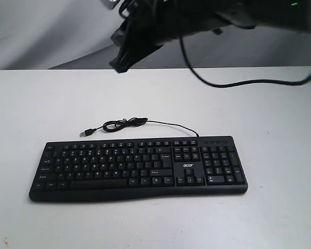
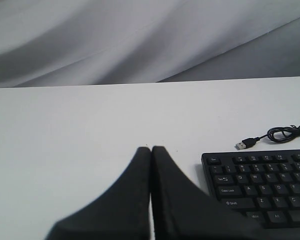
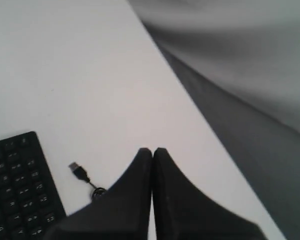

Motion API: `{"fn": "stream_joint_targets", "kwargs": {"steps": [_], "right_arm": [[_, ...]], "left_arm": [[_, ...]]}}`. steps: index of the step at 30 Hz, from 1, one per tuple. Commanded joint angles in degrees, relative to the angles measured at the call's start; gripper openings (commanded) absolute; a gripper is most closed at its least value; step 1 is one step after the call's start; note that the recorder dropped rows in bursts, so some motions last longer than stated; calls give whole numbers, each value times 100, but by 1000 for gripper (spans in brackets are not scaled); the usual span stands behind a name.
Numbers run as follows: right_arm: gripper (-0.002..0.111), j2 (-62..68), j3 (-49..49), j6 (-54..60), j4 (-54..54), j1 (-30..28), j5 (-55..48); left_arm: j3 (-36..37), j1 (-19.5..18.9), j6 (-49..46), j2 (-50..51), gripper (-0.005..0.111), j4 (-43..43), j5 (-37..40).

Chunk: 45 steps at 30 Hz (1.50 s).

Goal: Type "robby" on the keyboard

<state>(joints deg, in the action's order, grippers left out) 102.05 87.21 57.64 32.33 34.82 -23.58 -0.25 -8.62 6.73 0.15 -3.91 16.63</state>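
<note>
The black keyboard [image 1: 137, 166] with white legends and an acer logo lies flat on the white table [image 1: 269, 104], its thin cable [image 1: 124, 123] coiled behind it and ending in a loose USB plug [image 1: 86, 133]. My right gripper [image 1: 119, 67] hangs shut and empty, high above the table behind the keyboard's left half. In the right wrist view its tips [image 3: 152, 150] meet over bare table beside the plug [image 3: 77, 170] and a keyboard corner [image 3: 15, 190]. My left gripper [image 2: 151, 148] is shut and empty, just off the keyboard's Esc end [image 2: 270, 185]. It does not show in the exterior view.
A grey draped backdrop [image 1: 41, 31] stands behind the table's far edge. A black arm cable [image 1: 238, 83] loops down from the right arm over the back of the table. The USB plug [image 2: 244, 144] lies unplugged on the table.
</note>
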Motion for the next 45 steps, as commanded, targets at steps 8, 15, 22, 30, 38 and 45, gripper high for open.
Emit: {"fn": "stream_joint_targets", "kwargs": {"steps": [8, 15, 22, 30, 38, 45], "right_arm": [[0, -3785, -2952, -2, 374, -2, 2674], [0, -5555, -4129, -2, 824, -2, 2458], [0, -6647, -4733, -2, 841, -2, 2671], [0, -7532, -4733, 43, 841, -2, 2668], [0, -8056, -4733, 48, 840, -2, 2713], [0, -8056, -5313, 37, 1599, -236, 3360]], "left_arm": [[25, -11, 23, -15, 0, 46, -26], [25, -11, 23, -15, 0, 46, -26], [25, -11, 23, -15, 0, 46, -26], [25, -11, 23, -15, 0, 46, -26], [25, -11, 23, -15, 0, 46, -26], [25, -11, 23, -15, 0, 46, -26]]}}
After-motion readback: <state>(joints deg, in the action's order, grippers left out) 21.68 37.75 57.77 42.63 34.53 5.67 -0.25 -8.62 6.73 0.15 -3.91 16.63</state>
